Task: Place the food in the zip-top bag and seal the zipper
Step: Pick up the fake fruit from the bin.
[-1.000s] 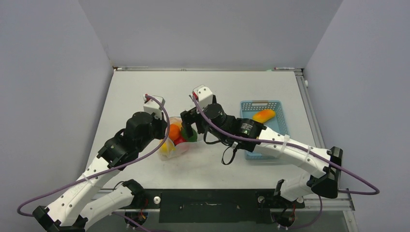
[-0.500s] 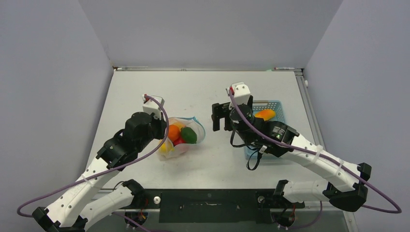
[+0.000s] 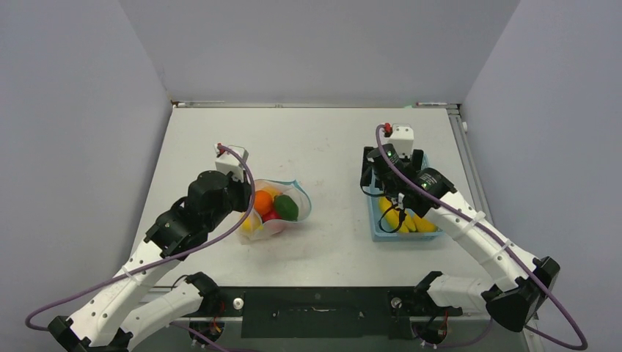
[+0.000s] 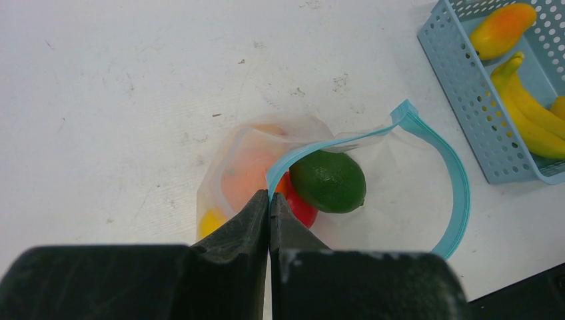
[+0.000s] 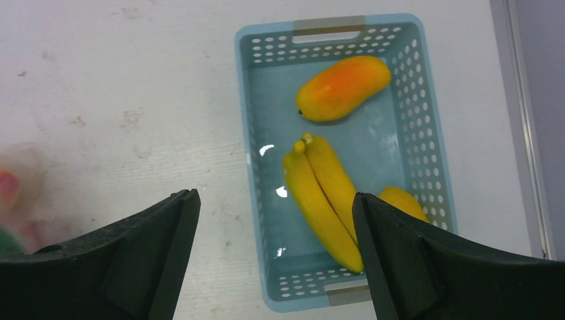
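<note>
Left of basket (image 4: 466,100), bag (image 4: 246,160) lies prob. L-R, mouth rightward.

A white desk (image 3: 330,139) fills the middle of the top view. Its matte surface carries small grey scuffs and specks (image 4: 340,81), which show best from the left wrist. Three plain walls in a pale grey-lilac close it in: a back wall (image 3: 315,44) beyond the far edge, a left wall (image 3: 73,147), and a right wall (image 3: 557,110), the two side walls slanting outward toward the near side. A thin metal rail (image 3: 308,105) runs along the desk's far edge, and a second rail (image 3: 463,139) runs down its right edge. A black bar (image 3: 315,308) lines the near edge. The light is soft and even, throwing only faint shadows on the desk.
</note>
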`<control>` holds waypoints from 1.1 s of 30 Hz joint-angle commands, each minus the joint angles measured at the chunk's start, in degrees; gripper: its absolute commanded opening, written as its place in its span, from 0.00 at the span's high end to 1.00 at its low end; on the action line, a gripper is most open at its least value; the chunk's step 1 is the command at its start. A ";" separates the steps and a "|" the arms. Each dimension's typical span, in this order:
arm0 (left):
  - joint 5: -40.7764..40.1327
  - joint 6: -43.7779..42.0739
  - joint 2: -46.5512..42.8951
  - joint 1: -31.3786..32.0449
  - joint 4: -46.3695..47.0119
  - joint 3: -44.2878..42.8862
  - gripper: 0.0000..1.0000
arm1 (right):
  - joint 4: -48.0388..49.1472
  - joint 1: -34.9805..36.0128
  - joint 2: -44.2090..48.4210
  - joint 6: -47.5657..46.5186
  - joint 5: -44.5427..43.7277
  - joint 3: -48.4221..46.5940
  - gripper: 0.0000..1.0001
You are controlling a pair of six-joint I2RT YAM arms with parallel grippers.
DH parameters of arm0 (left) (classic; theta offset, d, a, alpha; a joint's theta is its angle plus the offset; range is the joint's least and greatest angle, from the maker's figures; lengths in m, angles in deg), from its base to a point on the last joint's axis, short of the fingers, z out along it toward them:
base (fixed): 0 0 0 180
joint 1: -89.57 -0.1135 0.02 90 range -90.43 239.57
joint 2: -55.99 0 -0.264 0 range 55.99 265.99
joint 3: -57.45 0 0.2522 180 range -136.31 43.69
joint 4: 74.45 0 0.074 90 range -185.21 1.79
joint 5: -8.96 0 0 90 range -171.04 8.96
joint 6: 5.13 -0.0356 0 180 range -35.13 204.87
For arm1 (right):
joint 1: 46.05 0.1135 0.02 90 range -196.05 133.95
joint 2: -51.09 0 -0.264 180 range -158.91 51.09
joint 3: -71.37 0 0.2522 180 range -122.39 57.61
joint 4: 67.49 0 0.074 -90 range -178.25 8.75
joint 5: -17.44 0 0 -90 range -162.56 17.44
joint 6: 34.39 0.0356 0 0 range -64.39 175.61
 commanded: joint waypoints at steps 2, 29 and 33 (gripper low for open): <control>1.43 0.00 -1.50 -0.54 2.61 -0.56 1.00 | -1.70 -7.42 -1.21 1.62 -1.01 2.60 0.13; 5.57 0.56 -3.77 -0.99 3.34 -0.22 1.00 | -4.33 -23.20 -12.75 13.32 -4.73 15.53 0.09; 5.49 0.58 -4.27 -0.99 3.30 0.30 1.00 | -1.98 -24.64 -13.53 13.41 -4.18 17.17 0.08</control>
